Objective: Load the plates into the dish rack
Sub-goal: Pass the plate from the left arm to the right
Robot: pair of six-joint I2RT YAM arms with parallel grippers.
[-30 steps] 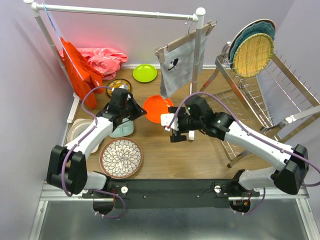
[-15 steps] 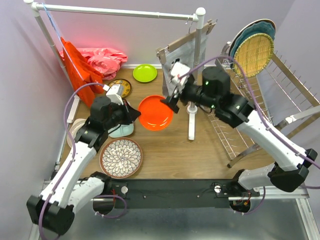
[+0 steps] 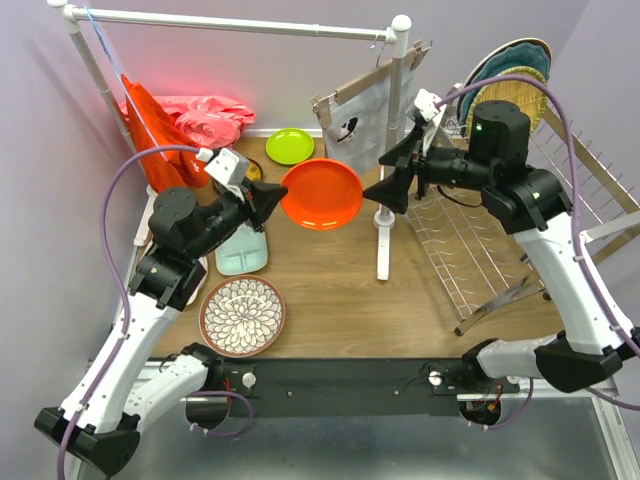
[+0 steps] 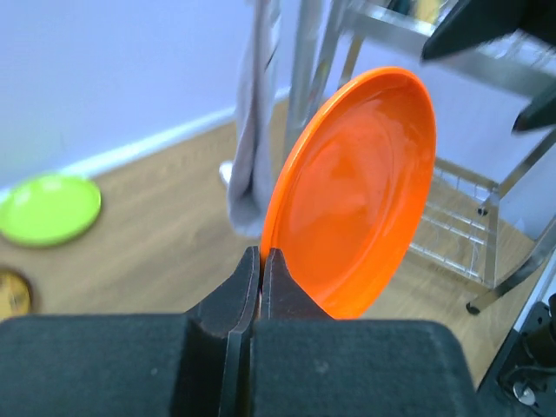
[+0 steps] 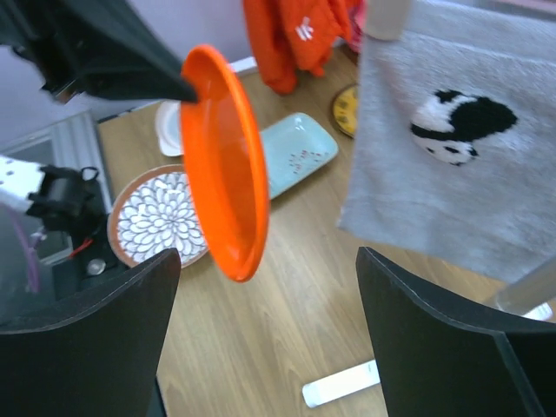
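The orange plate [image 3: 322, 193] hangs above the desk [image 3: 340, 300], rim pinched in my closed left fingers [image 4: 252, 291], my open right fingers [image 5: 417, 313] just beside it, while the woven yellow plate [image 3: 507, 108] and the teal plate [image 3: 530, 55] stand in the dish rack [image 3: 480, 250] and the floral plate [image 3: 242, 315], among others, lies unloaded.
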